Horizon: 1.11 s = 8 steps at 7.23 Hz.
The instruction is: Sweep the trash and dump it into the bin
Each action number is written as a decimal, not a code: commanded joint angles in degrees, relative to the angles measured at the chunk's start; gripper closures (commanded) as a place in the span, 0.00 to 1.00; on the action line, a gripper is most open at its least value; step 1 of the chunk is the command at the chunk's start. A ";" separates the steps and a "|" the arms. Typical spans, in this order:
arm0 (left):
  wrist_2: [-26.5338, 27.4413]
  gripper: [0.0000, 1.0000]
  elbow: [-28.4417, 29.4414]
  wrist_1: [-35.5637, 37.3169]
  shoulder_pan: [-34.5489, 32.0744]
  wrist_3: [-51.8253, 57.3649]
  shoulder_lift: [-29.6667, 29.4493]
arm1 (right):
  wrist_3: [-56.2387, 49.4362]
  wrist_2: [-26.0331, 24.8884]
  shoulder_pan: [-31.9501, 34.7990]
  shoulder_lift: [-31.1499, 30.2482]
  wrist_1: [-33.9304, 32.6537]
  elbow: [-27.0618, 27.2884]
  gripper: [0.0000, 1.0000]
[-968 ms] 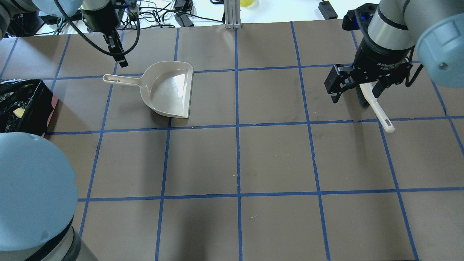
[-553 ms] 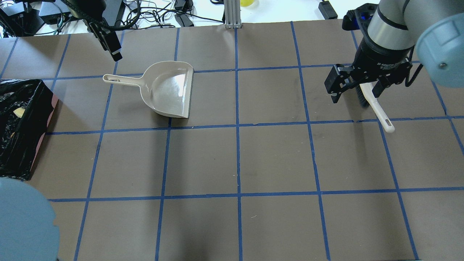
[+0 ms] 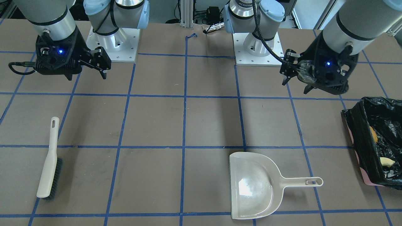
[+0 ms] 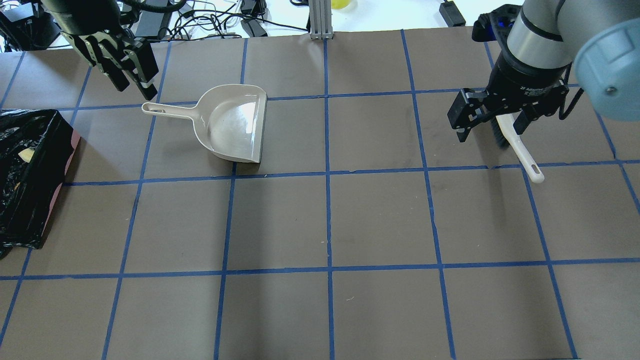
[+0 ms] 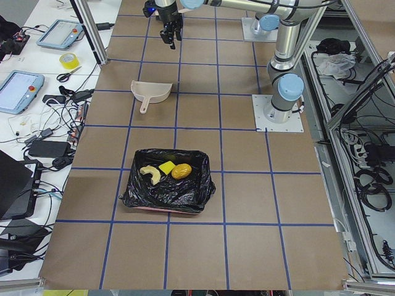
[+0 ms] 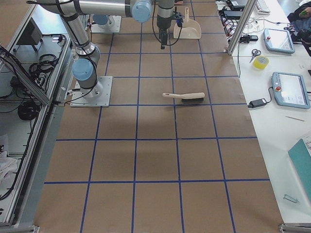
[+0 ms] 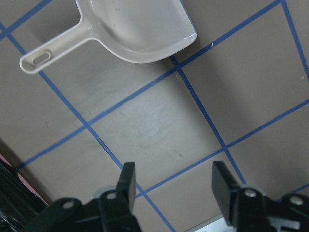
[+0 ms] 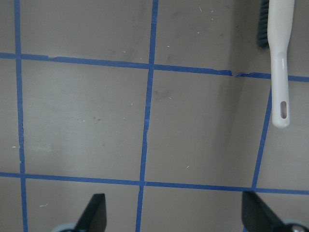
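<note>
The trash lies inside the bin (image 5: 197, 185), a pink container lined with a black bag at the table's left end: a potato-like lump (image 5: 181, 171), a yellow sponge piece (image 5: 166, 166) and a pale peel (image 5: 150, 174). The bin (image 4: 35, 190) also shows in the overhead view, and its wall (image 3: 358, 138) in the front view. The beige dustpan (image 4: 232, 122) lies flat and empty. My left gripper (image 4: 136, 89) is open and empty, up in the air near the dustpan handle's end. My right gripper (image 4: 492, 131) is open and empty above the white brush (image 4: 522, 155), which lies on the table.
Cables and devices (image 4: 210, 20) and an aluminium post (image 4: 320, 20) sit beyond the table's far edge. The table (image 4: 330, 225) is brown with a blue tape grid. The brush (image 3: 47, 169) and the dustpan (image 3: 254, 185) lie far apart.
My left arm has swung out of the overhead view's lower left. Its gripper has shifted left and turned, with both fingers showing. The right arm, brush and dustpan have not moved.
</note>
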 commanded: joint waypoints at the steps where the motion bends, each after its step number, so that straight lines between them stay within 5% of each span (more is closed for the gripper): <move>1: -3.08 0.37 -12.93 6.25 -0.19 -2.07 7.90 | 0.00 0.01 0.00 0.00 -0.04 0.00 0.00; 3: -2.73 0.21 -19.21 14.20 -0.19 -5.73 10.38 | 0.00 0.01 0.00 0.00 0.05 0.00 0.00; 5: -2.47 0.06 -18.79 15.00 -0.37 -17.05 11.17 | 0.00 0.01 0.00 -0.26 0.05 0.00 0.00; 8: -0.88 0.00 -19.23 16.15 -0.37 -29.26 12.59 | 0.00 0.01 0.00 -0.26 0.05 0.09 0.00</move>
